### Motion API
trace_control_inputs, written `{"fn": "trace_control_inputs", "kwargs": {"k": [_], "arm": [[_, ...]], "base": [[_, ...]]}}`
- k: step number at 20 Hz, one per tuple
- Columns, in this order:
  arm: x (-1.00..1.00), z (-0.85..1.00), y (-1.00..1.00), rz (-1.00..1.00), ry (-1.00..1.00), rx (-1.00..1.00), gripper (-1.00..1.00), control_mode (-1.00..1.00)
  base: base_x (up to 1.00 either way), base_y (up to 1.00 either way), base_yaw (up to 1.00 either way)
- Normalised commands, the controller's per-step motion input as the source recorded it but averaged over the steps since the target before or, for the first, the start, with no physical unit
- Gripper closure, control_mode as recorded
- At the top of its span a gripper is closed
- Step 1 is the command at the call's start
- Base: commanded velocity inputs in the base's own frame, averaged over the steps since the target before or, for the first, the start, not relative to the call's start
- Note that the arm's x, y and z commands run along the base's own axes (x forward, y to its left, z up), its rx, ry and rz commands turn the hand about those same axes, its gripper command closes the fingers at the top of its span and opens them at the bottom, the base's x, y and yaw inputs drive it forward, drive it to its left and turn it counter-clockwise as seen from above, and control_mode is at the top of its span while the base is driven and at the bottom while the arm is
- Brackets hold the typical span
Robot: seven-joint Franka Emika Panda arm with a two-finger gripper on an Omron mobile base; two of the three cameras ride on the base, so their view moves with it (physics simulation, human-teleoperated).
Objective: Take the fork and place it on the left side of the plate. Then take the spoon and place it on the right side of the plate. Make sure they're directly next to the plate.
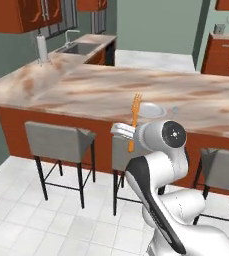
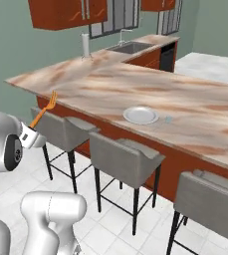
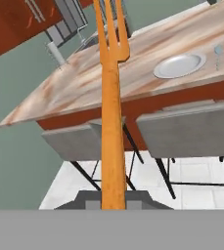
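Note:
My gripper (image 1: 130, 133) is shut on the orange fork (image 1: 134, 116), which stands nearly upright with its tines up, out in front of the counter's near edge and above the stools. The hand view has the fork (image 3: 111, 122) running up the middle from the gripper (image 3: 112, 202). The white-grey plate (image 1: 151, 110) lies on the marble counter near its front edge, beyond and right of the fork. The pale blue spoon (image 1: 175, 110) lies just right of the plate. From the right base view, the gripper (image 2: 33, 131), fork (image 2: 46, 110), plate (image 2: 141, 115) and spoon (image 2: 169, 119) all show.
A long marble counter (image 1: 86, 87) spans the scene, with grey bar stools (image 1: 58, 142) along its front. A sink (image 1: 78, 47) and a paper towel roll (image 1: 42, 48) sit at the far left end. White tile floor lies below.

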Motion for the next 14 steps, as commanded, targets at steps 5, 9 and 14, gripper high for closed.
{"fn": "trace_control_inputs", "kwargs": {"k": [5,9,14], "arm": [[0.0,0.0,0.0,0.0,0.0,0.0,1.0,1.0],[0.0,0.0,0.0,0.0,0.0,0.0,1.0,1.0],[0.0,0.0,0.0,0.0,0.0,0.0,1.0,1.0]], "base": [[0.75,0.7,-0.45],[0.76,0.66,-0.45],[0.75,0.59,-0.45]]}}
